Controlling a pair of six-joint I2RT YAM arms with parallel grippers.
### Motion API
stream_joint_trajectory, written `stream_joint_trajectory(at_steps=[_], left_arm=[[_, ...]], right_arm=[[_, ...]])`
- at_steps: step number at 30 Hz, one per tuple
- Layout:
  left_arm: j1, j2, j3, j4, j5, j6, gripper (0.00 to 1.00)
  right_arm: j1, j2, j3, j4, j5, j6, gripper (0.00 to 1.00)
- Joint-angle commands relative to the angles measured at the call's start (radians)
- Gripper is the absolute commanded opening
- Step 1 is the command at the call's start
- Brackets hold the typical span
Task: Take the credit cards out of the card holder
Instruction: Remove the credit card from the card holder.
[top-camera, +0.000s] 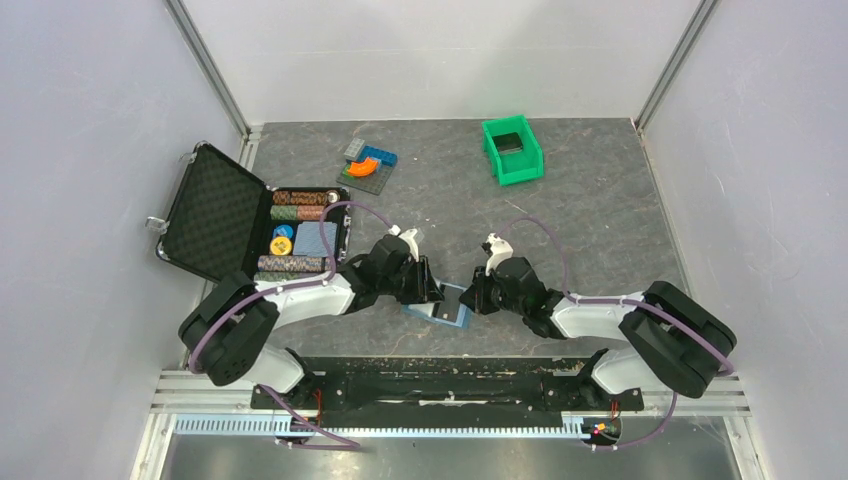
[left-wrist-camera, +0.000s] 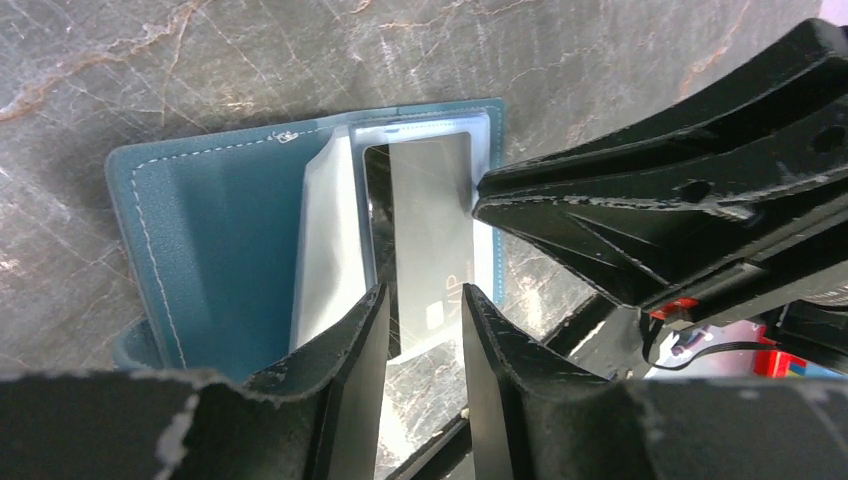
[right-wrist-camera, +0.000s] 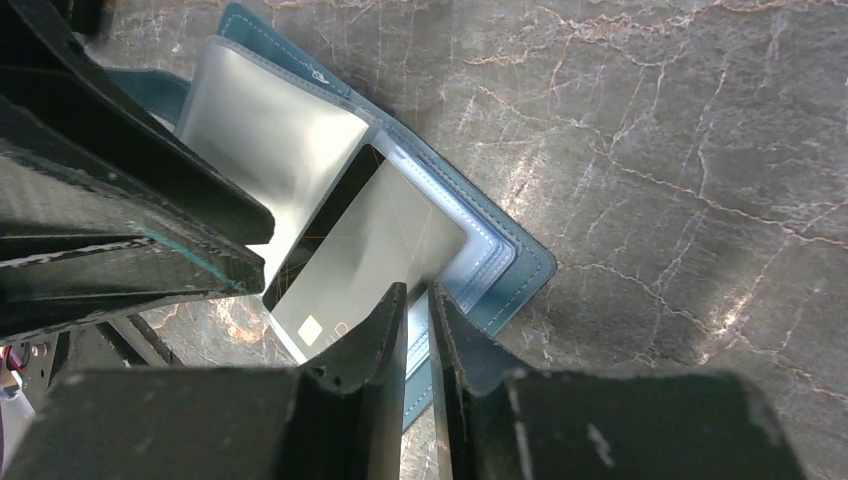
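Two robot hands meet over a teal-blue bifold card holder (left-wrist-camera: 220, 230), open on the grey stone-patterned worktop (top-camera: 600, 200).
The left hand (left-wrist-camera: 422, 300) has its fingers apart, straddling a glossy dark grey credit card (left-wrist-camera: 430, 200) jutting from its sleeve; the right hand (right-wrist-camera: 417, 295) pinches the holder's edge.

Robot lab test cell; white panel walls (top-camera: 90, 120); aluminium corner posts (top-camera: 208, 62); slotted mounting rail (top-camera: 400, 425)
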Motion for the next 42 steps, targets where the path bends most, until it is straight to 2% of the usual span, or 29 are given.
stream_joint_trajectory(at_steps=[1,4,9,15,27,32,39,42], left_arm=[[0.003,0.035,0.002,0.063,0.004,0.067,0.39],[0.003,0.045,0.008,0.037,-0.027,0.091,0.39],[0.003,0.073,0.012,0.049,-0.011,0.11,0.4],[0.003,0.125,-0.019,0.148,0.055,0.065,0.4],[0.003,0.155,-0.041,0.21,0.115,0.01,0.39],[0.005,0.156,-0.031,0.21,0.133,-0.006,0.31],[0.037,0.144,-0.035,0.198,0.165,-0.052,0.03],[0.065,0.132,-0.046,0.191,0.171,-0.077,0.02]], right_arm=[[-0.012,0.027,-0.043,0.061,-0.008,0.008,0.14],[-0.024,0.024,-0.071,0.064,0.01,0.01,0.1],[-0.038,0.035,-0.089,0.079,-0.007,0.009,0.09],[-0.042,0.034,-0.098,0.095,-0.02,0.013,0.09],[-0.045,0.023,-0.103,0.099,-0.023,0.017,0.09],[-0.046,0.02,-0.107,0.098,-0.022,0.016,0.09],[-0.052,0.011,-0.121,0.087,0.001,0.013,0.08],[-0.055,0.012,-0.124,0.085,0.011,0.013,0.08]])
